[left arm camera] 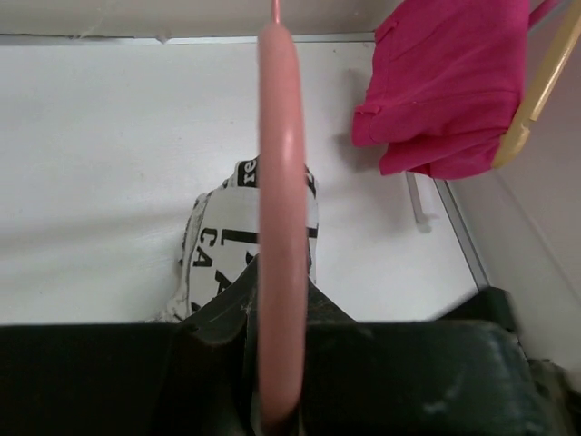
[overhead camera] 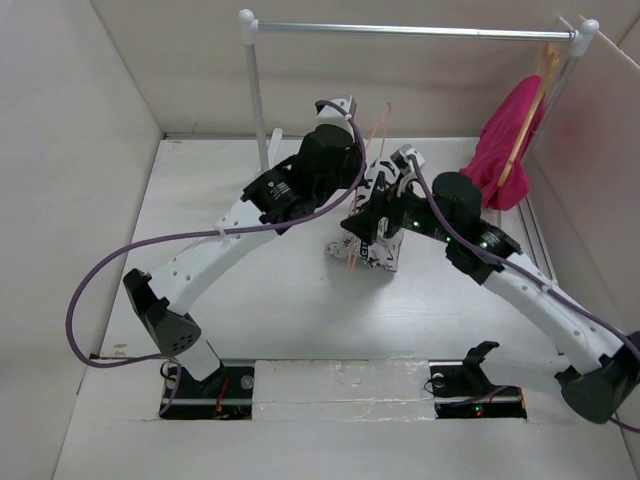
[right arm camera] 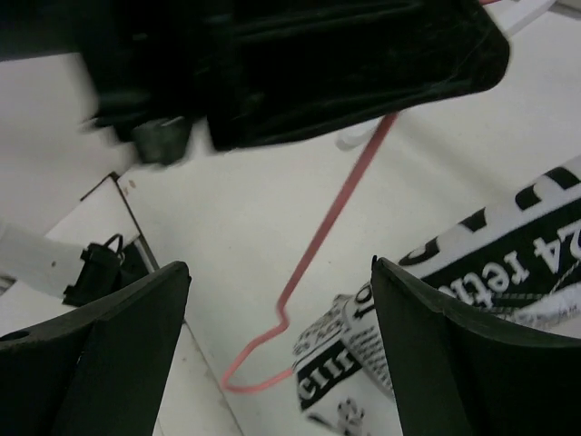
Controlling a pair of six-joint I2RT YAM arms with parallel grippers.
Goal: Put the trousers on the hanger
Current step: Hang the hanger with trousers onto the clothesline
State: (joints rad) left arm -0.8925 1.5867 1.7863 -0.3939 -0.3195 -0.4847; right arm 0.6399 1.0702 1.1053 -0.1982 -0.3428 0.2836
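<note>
While the left claw (left arm camera: pixel 277 304) is clamped on the hanger (left arm camera: pixel 280 182), the right claw (right arm camera: pixel 280 309) hangs with its jaws spread wide and nothing gripped between them.

From the left wrist, the hanger's salmon wire rises straight up out of the dark fingers (left arm camera: pixel 209 336) and crosses the whole view. Behind it the trousers (left arm camera: pixel 218 254) hang from the hanger above the white tabletop (left arm camera: pixel 100 182), their black print showing on both sides of the wire.

From above, both arms meet over the middle of the tabletop. The trousers hang draped over the hanger just under the right claw and partly hidden by it. The thin wire slants down from near the left wrist, past the claws, to the near-left edge of the trousers.

From the right wrist, the two fingers (right arm camera: pixel 100 354) frame the scene far apart. Between them the wire runs diagonally down to the hanger's lower corner, where it bends back toward the trousers. I cannot tell whether this corner touches the tabletop or the cloth. More printed cloth shows past the inner edge of the other finger. The left arm (right arm camera: pixel 318 64) fills the top of this view as a dark blur.

At the far right, a pink garment (overhead camera: pixel 505 145) hangs on a wooden hanger (overhead camera: pixel 545 65) from the rail (overhead camera: pixel 410 31), well apart from the trousers. The trousers are draped over the wire.
</note>
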